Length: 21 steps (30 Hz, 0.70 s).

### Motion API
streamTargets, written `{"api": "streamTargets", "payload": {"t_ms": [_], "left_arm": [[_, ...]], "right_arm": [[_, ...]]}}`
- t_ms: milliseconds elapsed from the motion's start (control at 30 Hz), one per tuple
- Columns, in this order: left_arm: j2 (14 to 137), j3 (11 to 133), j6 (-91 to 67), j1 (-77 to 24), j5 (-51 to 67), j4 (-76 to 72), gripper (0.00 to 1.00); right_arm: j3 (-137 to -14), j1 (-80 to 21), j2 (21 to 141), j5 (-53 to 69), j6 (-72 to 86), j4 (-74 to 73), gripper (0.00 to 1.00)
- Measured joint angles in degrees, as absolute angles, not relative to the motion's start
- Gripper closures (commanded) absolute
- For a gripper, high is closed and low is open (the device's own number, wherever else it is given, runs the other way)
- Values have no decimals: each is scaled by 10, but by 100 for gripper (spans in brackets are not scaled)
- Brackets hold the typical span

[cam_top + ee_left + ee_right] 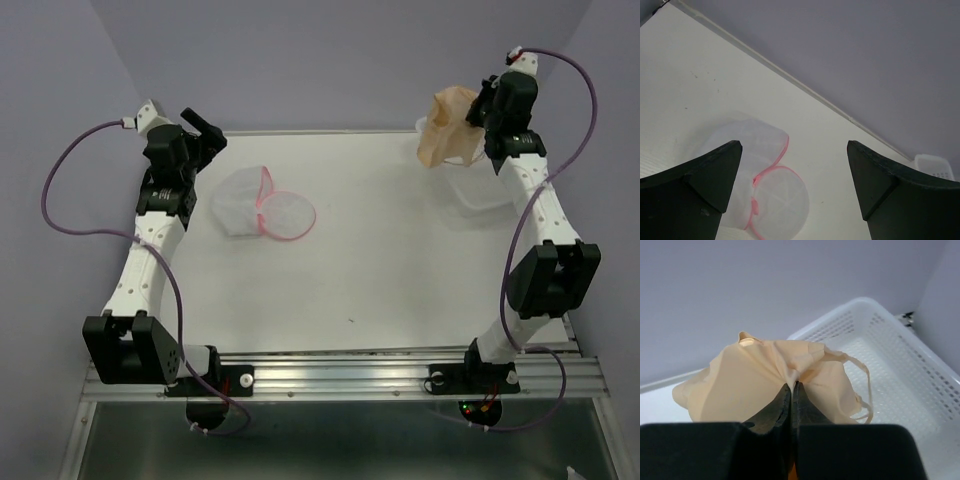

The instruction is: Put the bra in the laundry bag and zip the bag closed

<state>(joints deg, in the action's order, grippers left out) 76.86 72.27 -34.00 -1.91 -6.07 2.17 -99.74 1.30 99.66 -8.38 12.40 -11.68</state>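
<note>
**Bra in the claw, bag waiting open**

Closest to the right wrist camera, the right gripper is clenched: its two black fingers are pressed together on a pinch of fabric near the middle of the bra. The peach-beige garment hangs from them in folds, with a thin strap looping down on one side. It is in the air at the far right corner of the table, by the white slotted plastic basket, and it seems not to rest on anything.

The laundry bag lies well apart from it, on the left part of the table. Its round lid with the pink zipper rim is folded open beside the mesh body, and the pouch looks empty. The left gripper hovers near the bag, released, its jaws spread wide and holding nothing.

In my judgement only the pick-up is done. What remains is to carry the bra across the table, push it into the bag, and then pull the zipper around the rim.
</note>
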Motion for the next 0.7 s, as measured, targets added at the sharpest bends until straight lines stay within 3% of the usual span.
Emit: {"api": "streamTargets", "payload": {"t_ms": [433,533,567,700], "left_arm": [[636,616,-376,-19,-46,11,1],[605,593,-385,-19,-46,17,1],[593,586,-387,-19,-46,20,1],[558,567,-395,-19,-46,27,1]], "right_arm": [[-905,-231,919,66,17,-120,98],[-851,-262,907,87,-8,-118,77],[-814,-267,898,92,-13,-118,57],[-673,-262,864,66,-3,-119,16]]}}
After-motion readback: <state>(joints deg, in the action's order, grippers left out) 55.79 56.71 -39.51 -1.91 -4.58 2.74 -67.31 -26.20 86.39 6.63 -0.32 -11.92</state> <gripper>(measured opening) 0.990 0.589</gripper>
